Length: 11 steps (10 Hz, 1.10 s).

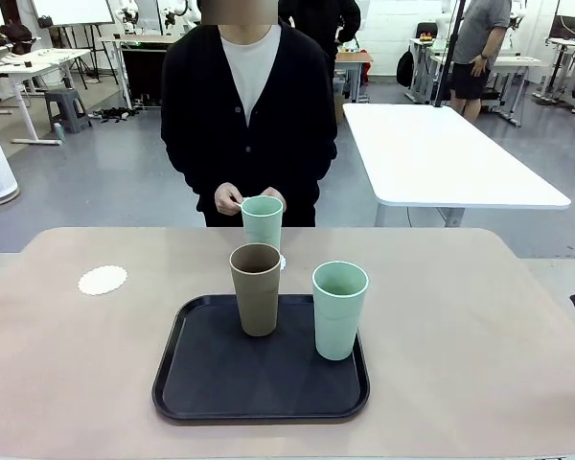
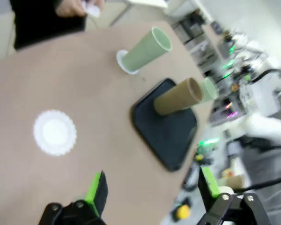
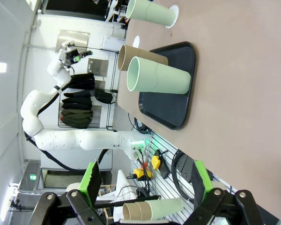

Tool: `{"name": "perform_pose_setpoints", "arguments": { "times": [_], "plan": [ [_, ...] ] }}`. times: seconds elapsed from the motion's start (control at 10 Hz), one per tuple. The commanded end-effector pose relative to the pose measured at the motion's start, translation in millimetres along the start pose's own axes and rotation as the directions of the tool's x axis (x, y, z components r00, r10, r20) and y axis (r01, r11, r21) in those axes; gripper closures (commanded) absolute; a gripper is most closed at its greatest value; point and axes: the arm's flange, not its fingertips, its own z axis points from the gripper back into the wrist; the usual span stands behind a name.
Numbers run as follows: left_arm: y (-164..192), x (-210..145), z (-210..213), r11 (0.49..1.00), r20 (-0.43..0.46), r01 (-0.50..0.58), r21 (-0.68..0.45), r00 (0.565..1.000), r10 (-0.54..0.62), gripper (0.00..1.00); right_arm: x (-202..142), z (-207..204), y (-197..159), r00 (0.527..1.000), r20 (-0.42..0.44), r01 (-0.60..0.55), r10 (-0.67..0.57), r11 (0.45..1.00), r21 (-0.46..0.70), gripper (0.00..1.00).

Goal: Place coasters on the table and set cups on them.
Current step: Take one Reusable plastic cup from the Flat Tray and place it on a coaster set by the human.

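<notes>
Bare coaster (image 1: 103, 280) lies far left on the bench (image 1: 460, 316), ahead of the left gripper (image 2: 151, 182), which is spread and empty. Right of it, the brown cup (image 1: 256, 287) stands upright on the tray (image 1: 187, 383). The right gripper (image 3: 146, 168) is spread and empty too. Left arm looks nearer.

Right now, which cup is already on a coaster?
The mint green cup nearest the person: it sits on a coaster. The brown cup and other mint cup stand on the black tray.

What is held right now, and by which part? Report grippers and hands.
Left gripper and right gripper: open, holding nothing. The person's hand pinches a small white piece, likely a coaster; the exact hold is blurred.
</notes>
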Motion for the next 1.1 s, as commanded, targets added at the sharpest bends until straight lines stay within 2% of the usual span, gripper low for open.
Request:
{"name": "perform_pose_setpoints", "arguments": {
  "times": [0.0,0.2,0.4,0.7,0.8,1.0],
  "plan": [
    [-28.1,18.7,-34.0,0.967,-0.036,0.209,0.147,0.978,-0.206,0.00,0.6,-0.8,0.3,1.000,0.004,-0.008,0.008,1.000,0.012,0.00],
    [-66.0,36.0,-67.9,0.878,-0.169,0.448,0.169,0.891,-0.422,0.00,0.6,-0.8,0.3,1.000,0.004,-0.008,0.008,1.000,0.012,0.00],
    [-102.7,42.2,-112.1,0.765,-0.292,0.618,0.182,0.776,-0.558,0.00,0.6,-0.8,0.3,1.000,0.004,-0.008,0.008,1.000,0.012,0.00],
    [-133.3,48.8,-175.8,0.643,-0.399,0.747,0.169,0.648,-0.649,0.00,0.6,-0.8,0.3,1.000,0.004,-0.008,0.008,1.000,0.012,0.00],
    [-141.3,47.2,-198.7,0.610,-0.407,0.776,0.163,0.616,-0.675,0.00,0.6,-0.8,0.3,1.000,0.004,-0.008,0.008,1.000,0.012,0.00],
    [-145.8,48.1,-238.9,0.555,-0.480,0.817,0.157,0.554,-0.680,0.00,0.6,-0.8,0.3,1.000,0.004,-0.008,0.008,1.000,0.012,0.00]
  ]
}}
